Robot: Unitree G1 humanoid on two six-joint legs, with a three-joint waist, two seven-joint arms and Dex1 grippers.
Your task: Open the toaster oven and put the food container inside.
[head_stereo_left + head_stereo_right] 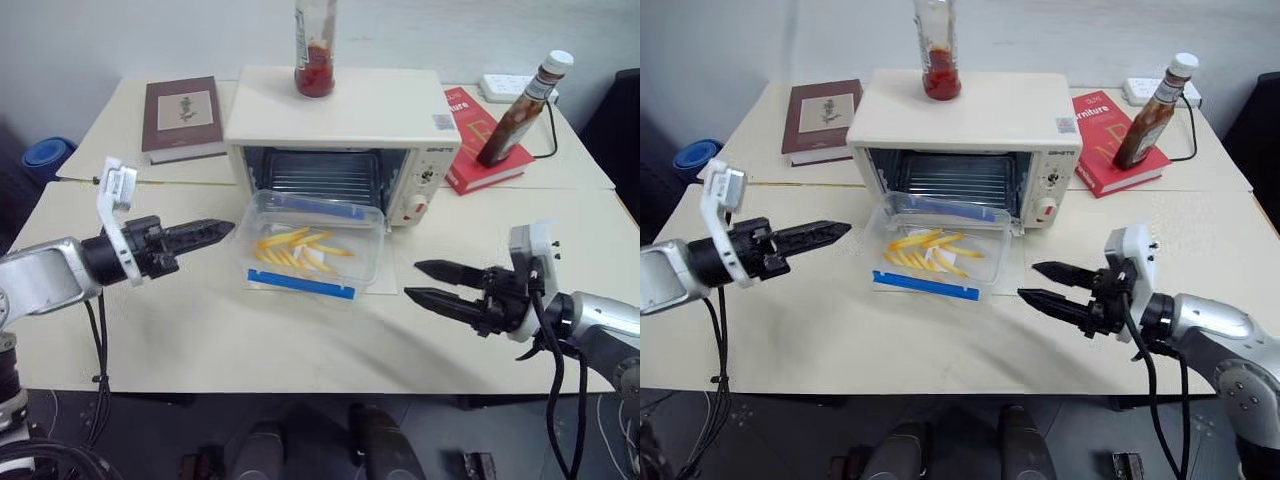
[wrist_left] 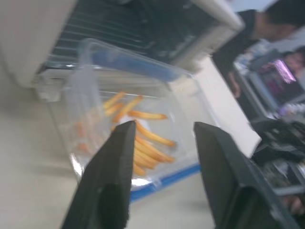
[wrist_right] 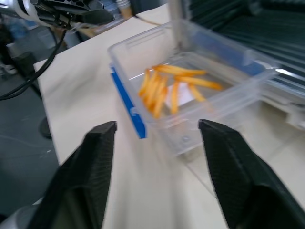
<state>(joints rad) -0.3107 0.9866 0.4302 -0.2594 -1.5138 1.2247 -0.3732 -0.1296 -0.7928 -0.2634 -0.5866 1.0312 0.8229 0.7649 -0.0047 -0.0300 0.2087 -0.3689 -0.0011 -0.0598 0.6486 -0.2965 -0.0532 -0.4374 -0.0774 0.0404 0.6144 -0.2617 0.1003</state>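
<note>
**Container Sits at the Mouth of an Open Oven, Both Grippers Empty**

A cream-white boxy toaster oven stands at upper centre of the head view on a pale beige table, its glass door dropped down and the wire rack visible in the dark cavity. The shallow clear plastic food container, with blue clip strips on its long sides and yellow-orange food pieces inside, rests on the lowered door just in front of the opening, its far edge at the mouth of the oven and its near edge reaching toward the table.

At left of the frame, the left gripper points toward the container's left side, close to it but apart; from its wrist camera its two black fingers stand parted with nothing between them. At lower right, the right gripper lies level and aims leftward, clear of the container's right corner, its fingers spread and grasping nothing.

An upright clear bottle of red sauce stands on the oven's roof. A maroon hardcover book lies at upper left, a red book at upper right with a brown sauce bottle with a white cap standing on it, and a white power strip behind.
</note>
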